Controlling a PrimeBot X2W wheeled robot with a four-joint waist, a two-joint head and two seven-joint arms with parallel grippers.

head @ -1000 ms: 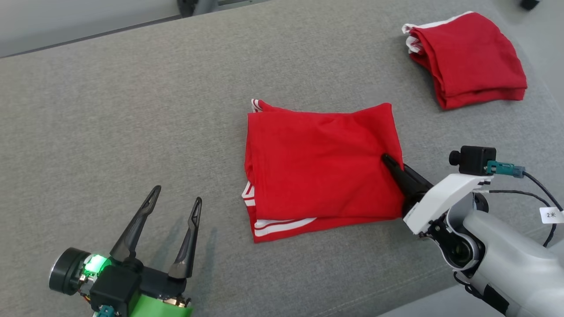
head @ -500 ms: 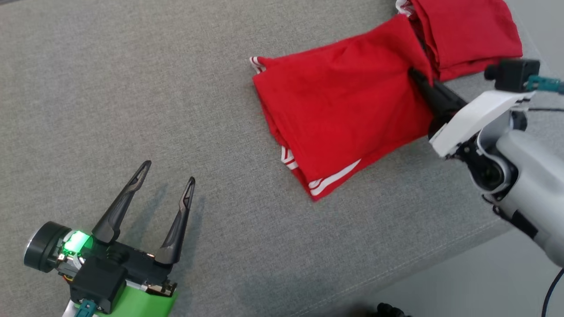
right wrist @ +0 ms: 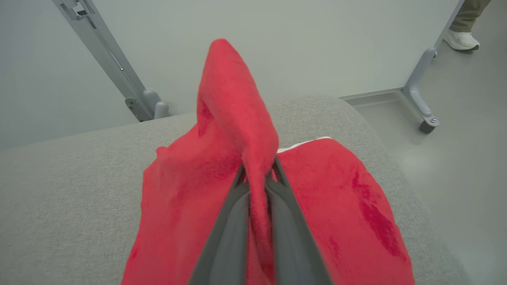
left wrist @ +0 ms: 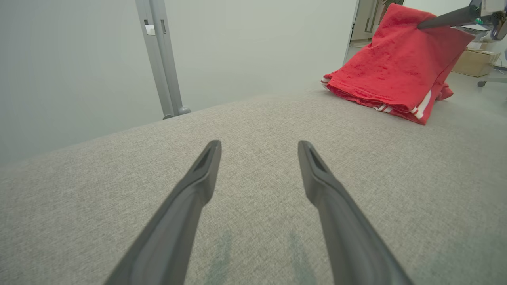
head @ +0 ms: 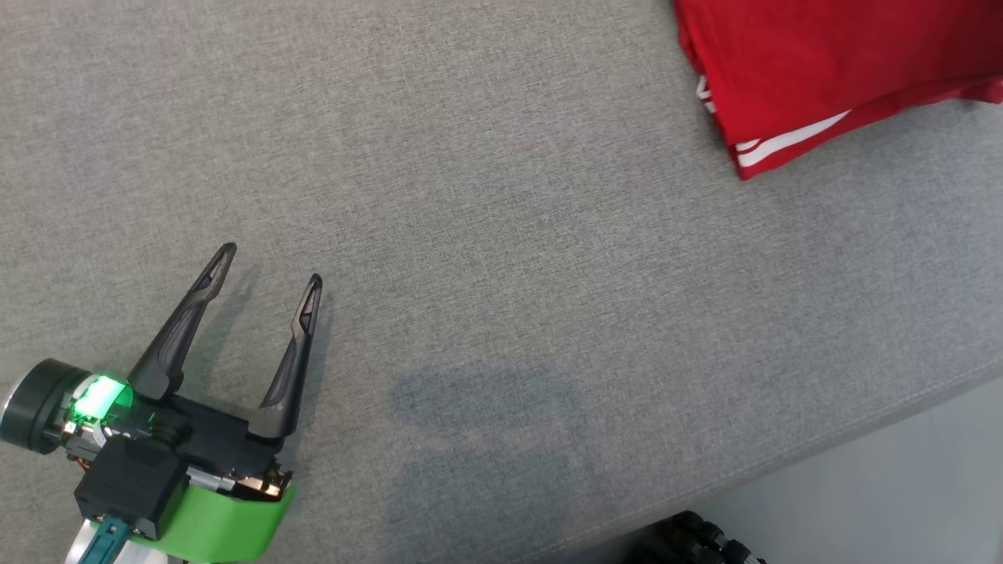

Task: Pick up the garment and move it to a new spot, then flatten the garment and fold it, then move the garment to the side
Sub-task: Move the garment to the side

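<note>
Grey upholstery (head: 470,235) holds one garment (right wrist: 237,111) nipped by right pincer (right wrist: 258,166), another garment (right wrist: 336,190) beside.

Bright, even light falls from overhead. My left gripper (head: 271,262) throws faint shadows on the grey cushion (head: 548,235), beside a broader dim patch. My wrist views bow at their edges. The garment (right wrist: 178,190) pinched in my right gripper (right wrist: 258,168) looks slightly soft close up.
</note>
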